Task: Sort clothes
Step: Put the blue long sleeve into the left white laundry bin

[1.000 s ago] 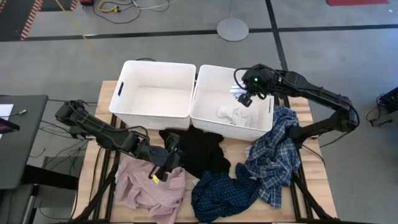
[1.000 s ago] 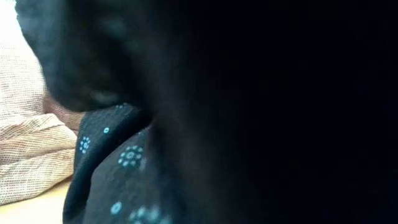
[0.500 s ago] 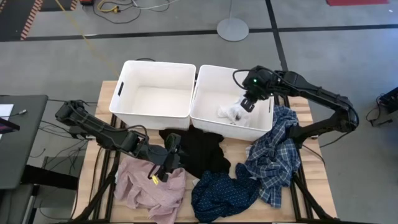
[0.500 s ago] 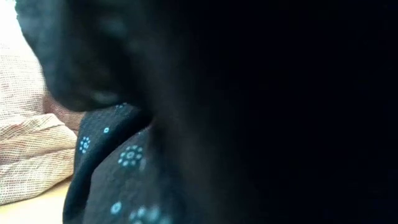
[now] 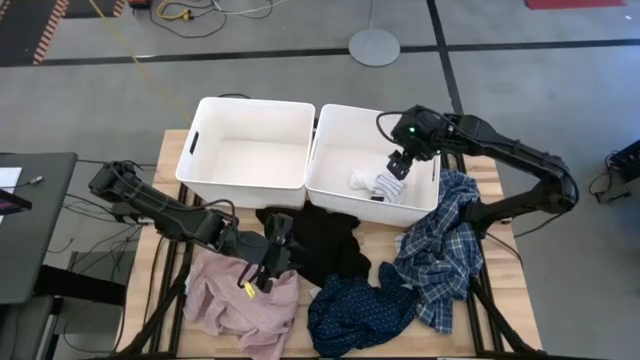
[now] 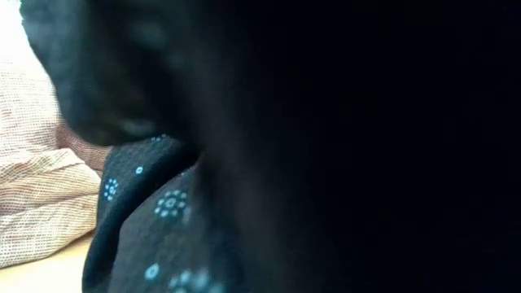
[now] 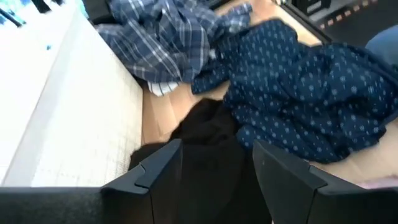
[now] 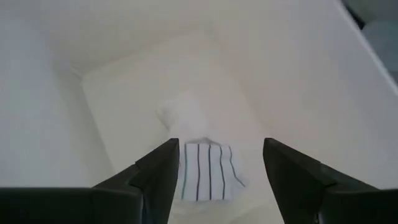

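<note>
My left gripper (image 5: 282, 248) is open, over the left edge of the black garment (image 5: 325, 245); in the left wrist view its fingers stand on either side of a black fold (image 7: 211, 140). The dusty-pink garment (image 5: 235, 300), the navy dotted one (image 5: 360, 310) and the plaid shirt (image 5: 445, 250) lie on the table. My right gripper (image 5: 398, 168) hangs open and empty inside the right bin (image 5: 345, 110), above a striped sock (image 8: 208, 171) and a white sock (image 8: 186, 115) lying on the bin's floor. My left gripper's fingers (image 7: 158, 171) slant down from the table's left side; I cannot tell whether they touch the cloth.
The left white bin (image 5: 255, 102) stands beside the right one at the table's far side. The plaid shirt's upper part leans on the right bin's outer wall. The low view is almost filled by dark cloth, with navy dotted fabric (image 6: 155, 220) and pink fabric (image 6: 32, 203) at its left.
My right gripper has gone a little down and toward the table's near edge inside the right bin. The striped sock now lies on the bin's floor beside the white sock.
</note>
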Controlling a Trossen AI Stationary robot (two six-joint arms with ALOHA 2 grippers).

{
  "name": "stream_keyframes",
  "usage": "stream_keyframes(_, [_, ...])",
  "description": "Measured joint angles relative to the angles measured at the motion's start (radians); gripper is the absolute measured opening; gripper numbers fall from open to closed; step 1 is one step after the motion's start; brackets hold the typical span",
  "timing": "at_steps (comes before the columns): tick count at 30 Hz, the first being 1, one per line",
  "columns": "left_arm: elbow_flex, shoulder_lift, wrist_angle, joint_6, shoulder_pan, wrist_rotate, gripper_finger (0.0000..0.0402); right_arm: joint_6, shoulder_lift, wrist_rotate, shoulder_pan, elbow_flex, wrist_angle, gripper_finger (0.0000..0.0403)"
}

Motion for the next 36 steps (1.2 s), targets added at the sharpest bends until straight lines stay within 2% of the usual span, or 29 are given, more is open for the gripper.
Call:
stream_keyframes(6, [0.000, 0.000, 0.108, 0.048, 0.027, 0.025, 0.0190, 0.007, -0.078, 0.000, 0.065, 0.001, 0.084, 0.0248])
stream_keyframes(11, [0.000, 0.000, 0.104, 0.066, 0.051, 0.042, 0.0190, 0.036, -0.165, -0.001, 0.161, 0.002, 0.091, 0.0248])
stream_keyframes(16, [0.000, 0.000, 0.045, 0.066, 0.057, 0.043, 0.0190, 0.093, -0.238, -0.002, 0.320, 0.002, 0.071, 0.0248])
stream_keyframes(21, [0.000, 0.000, -0.028, 0.044, 0.056, 0.043, 0.0190, 0.187, -0.252, -0.003, 0.513, 0.002, 0.021, 0.0248])
stream_keyframes(29, [0.000, 0.000, -0.085, 0.018, 0.056, 0.043, 0.0190, 0.276, -0.112, -0.003, 0.824, 0.002, 0.031, 0.0250])
stream_keyframes(36, [0.000, 0.000, -0.098, 0.013, 0.056, 0.043, 0.0190, 0.303, 0.101, -0.002, 0.950, 0.002, 0.121, 0.0251])
